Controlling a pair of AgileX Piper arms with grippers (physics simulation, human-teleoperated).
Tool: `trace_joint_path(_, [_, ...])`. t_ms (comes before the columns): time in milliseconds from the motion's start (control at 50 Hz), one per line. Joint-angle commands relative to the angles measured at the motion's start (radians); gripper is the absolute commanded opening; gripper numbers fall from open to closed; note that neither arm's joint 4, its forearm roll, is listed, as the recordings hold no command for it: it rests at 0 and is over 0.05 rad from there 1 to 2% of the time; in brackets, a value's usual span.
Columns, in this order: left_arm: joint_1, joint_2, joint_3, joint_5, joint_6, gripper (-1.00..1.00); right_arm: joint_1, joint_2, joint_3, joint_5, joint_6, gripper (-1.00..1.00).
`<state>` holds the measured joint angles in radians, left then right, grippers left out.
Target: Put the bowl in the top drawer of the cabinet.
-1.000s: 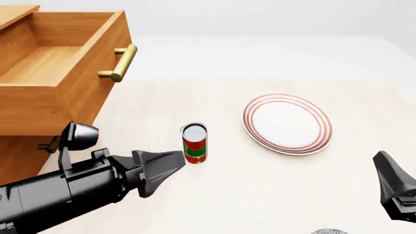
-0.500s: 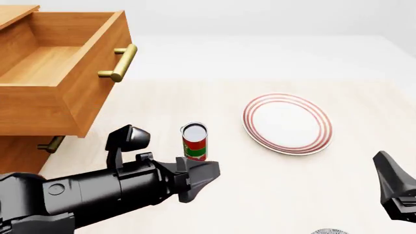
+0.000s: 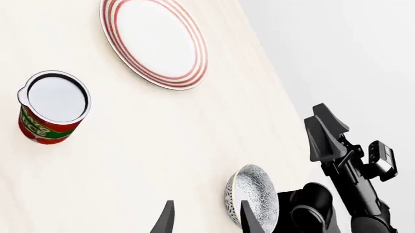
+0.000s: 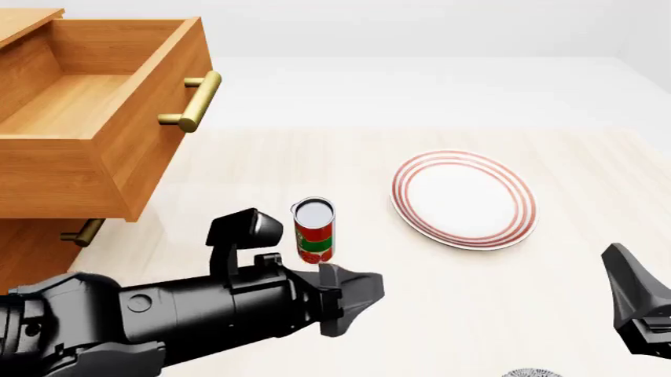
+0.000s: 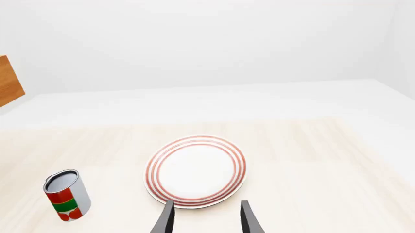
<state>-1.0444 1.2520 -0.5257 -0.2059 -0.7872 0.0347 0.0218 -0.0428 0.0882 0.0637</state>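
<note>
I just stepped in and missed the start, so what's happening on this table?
Neither arm holds anything. The left gripper is open and reaching toward the speckled bowl at the table's near edge. The right gripper hangs open, pointing at the red-ringed plate. The cabinet has its top drawer pulled open and waiting. A can stands beside the plate.

A white plate with red rings (image 4: 464,199) lies flat on the pale wooden table (image 4: 504,314). Near it, on the side toward the wooden furniture, a red-and-green tin can (image 4: 313,230) stands upright, its silver top facing up. Plate and can are apart, with bare tabletop between them.
</note>
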Motion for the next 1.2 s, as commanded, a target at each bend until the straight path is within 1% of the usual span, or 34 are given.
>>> trace_joint_path(20, [-0.027,0.044,-0.017,-0.011,-0.008,1.00,0.000,0.000,0.000,0.000,0.000,1.00])
trace_joint_path(280, [-0.059,0.095,-0.030,-0.025,-0.025,1.00,0.000,0.000,0.000,0.000,0.000,1.00])
trace_joint_path(500, [-0.091,0.161,-0.065,-0.040,-0.041,1.00,0.000,0.000,0.000,0.000,0.000,1.00])
trace_joint_path(860, [-0.110,0.217,-0.103,-0.035,-0.045,1.00,0.000,0.000,0.000,0.000,0.000,1.00])
trace_joint_path(1200, [-0.138,0.279,-0.114,-0.073,-0.070,1.00,0.000,0.000,0.000,0.000,0.000,1.00])
